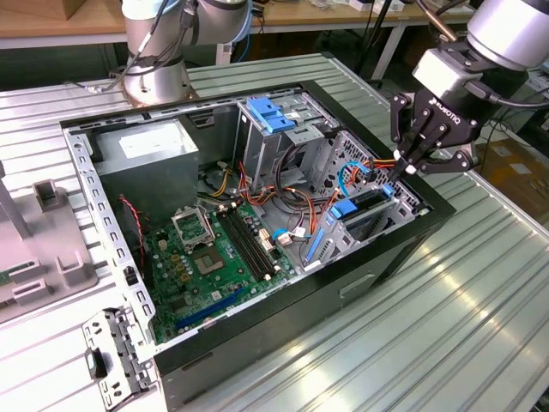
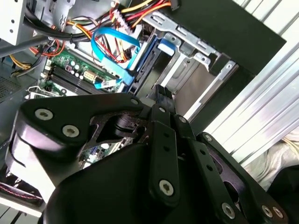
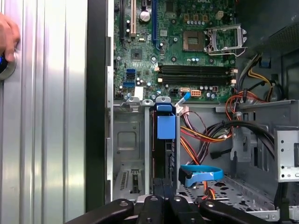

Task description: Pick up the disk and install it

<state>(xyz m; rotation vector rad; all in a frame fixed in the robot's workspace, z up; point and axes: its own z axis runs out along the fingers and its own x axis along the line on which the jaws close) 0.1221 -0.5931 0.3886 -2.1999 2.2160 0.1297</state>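
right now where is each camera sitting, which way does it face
Exterior view: off the arm, above the open computer case, arm base behind, gripper at the drive bay.
First wrist view: on the arm, looking down over the disk standing in its bay toward the motherboard.
Second wrist view: behind the gripper's black linkages.
Both wrist views share the blue cable.

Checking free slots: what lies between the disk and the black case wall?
An empty drive bay separates disk and case wall, in the first wrist view.
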